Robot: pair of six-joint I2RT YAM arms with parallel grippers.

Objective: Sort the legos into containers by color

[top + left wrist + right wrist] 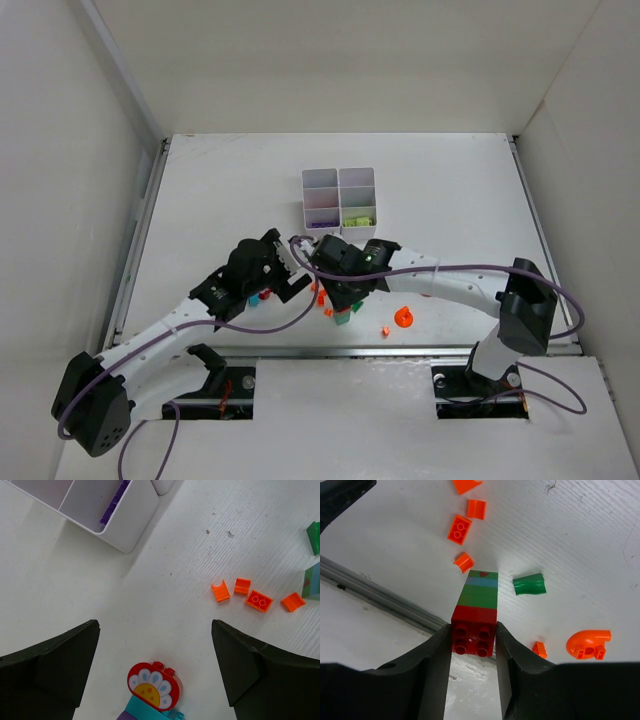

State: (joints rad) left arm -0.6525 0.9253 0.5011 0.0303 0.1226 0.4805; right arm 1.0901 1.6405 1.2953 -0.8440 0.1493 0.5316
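Observation:
My right gripper is shut on a stack of bricks, a red brick on top of green and blue ones that reach down to the table. In the top view this stack is under the right gripper. My left gripper is open and empty over bare table, with a red flower piece on teal and purple bricks just below it. Several orange pieces lie to its right. The white six-compartment tray holds a purple brick and lime green pieces.
A dark green curved piece, a small orange bit and an orange round piece lie right of the stack. A metal rail marks the table's near edge. White walls enclose the table.

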